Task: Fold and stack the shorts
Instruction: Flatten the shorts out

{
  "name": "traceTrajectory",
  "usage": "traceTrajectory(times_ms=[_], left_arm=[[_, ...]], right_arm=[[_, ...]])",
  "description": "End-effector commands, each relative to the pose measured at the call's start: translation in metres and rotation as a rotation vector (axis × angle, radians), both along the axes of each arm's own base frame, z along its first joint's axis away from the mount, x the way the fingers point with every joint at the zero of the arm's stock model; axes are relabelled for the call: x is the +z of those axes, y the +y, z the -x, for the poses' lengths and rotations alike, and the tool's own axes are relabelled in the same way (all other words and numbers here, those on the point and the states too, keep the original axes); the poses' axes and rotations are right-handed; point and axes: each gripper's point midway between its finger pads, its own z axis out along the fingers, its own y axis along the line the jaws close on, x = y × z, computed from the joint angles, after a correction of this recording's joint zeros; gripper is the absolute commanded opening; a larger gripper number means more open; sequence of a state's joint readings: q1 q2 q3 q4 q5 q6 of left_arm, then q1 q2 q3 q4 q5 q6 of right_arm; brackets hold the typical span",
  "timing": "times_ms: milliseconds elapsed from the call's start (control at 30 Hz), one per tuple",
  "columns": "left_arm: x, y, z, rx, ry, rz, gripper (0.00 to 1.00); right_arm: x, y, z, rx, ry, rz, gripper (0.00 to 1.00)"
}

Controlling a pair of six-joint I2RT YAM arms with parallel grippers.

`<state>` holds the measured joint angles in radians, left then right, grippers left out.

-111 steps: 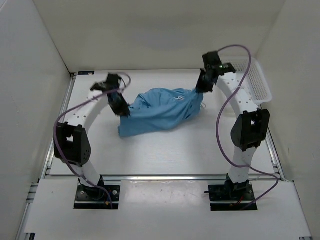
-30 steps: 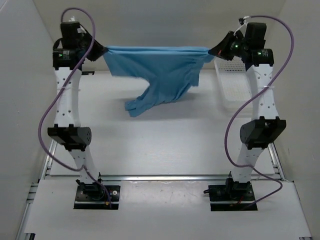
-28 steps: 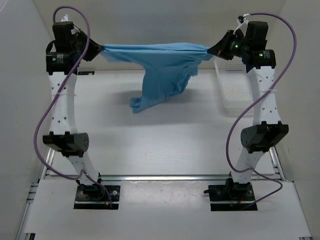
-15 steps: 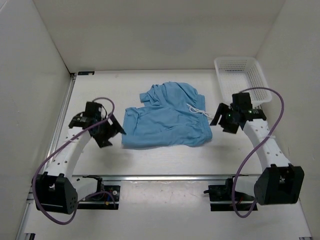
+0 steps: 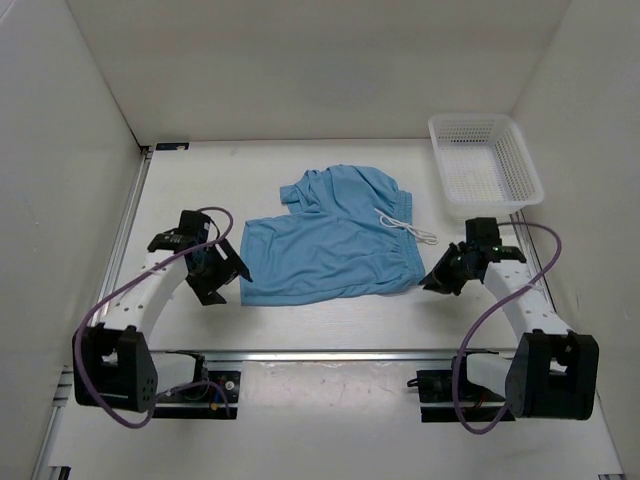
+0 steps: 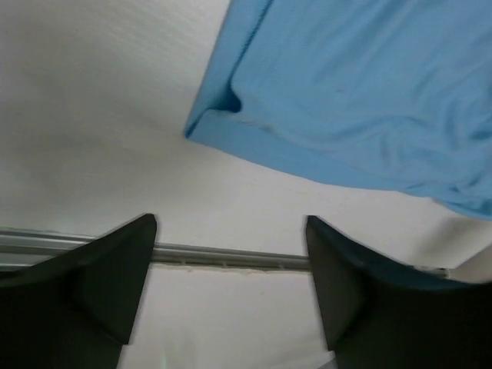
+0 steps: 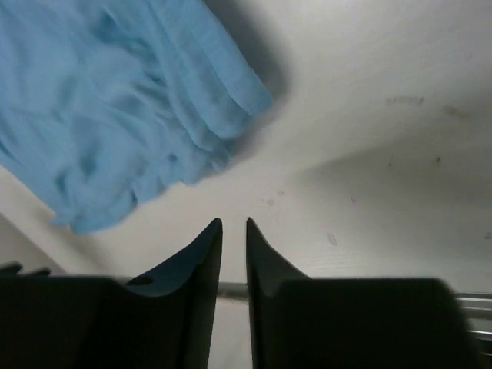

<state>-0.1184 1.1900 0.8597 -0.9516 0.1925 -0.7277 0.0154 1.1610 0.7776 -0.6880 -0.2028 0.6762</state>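
The shorts (image 5: 335,250) lie spread on the middle of the tabletop (image 5: 330,330), drawstring (image 5: 405,225) end to the right, one leg reaching left and the other angled toward the far side. The left hand (image 6: 231,223) sits low just off the left hem, fingers wide apart and empty; the right hand (image 7: 234,223), near the right edge, has its fingers drawn almost together on nothing. The laying-out looks finished and folding not yet begun, so next each hand should probably pinch an edge and carry it across.
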Motion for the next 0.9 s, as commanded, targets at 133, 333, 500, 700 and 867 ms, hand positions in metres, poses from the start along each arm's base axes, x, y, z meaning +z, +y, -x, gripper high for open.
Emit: traceTrajectory(times_ms=[133,333,500,700,867], left_arm=[[-0.03,-0.016,-0.014,-0.017,0.078,0.007,0.99],[-0.056,-0.031,-0.029,-0.078,0.145,-0.031,0.94],[-0.063,-0.033,-0.034,-0.073,0.147,-0.056,0.81],[-0.072,-0.03,-0.044,-0.065,0.167,-0.091,0.51],[-0.073,-0.03,-0.049,-0.072,0.167,-0.102,0.28]], right_arm=[[-0.009,0.043,0.005,-0.027,0.06,-0.341,0.63],[-0.011,0.038,-0.022,-0.042,0.05,-0.327,0.79],[-0.021,0.031,-0.043,-0.076,0.057,-0.323,0.76],[-0.036,0.028,-0.059,-0.09,0.081,-0.304,0.61],[-0.032,0.025,-0.064,-0.075,0.059,-0.283,0.19]])
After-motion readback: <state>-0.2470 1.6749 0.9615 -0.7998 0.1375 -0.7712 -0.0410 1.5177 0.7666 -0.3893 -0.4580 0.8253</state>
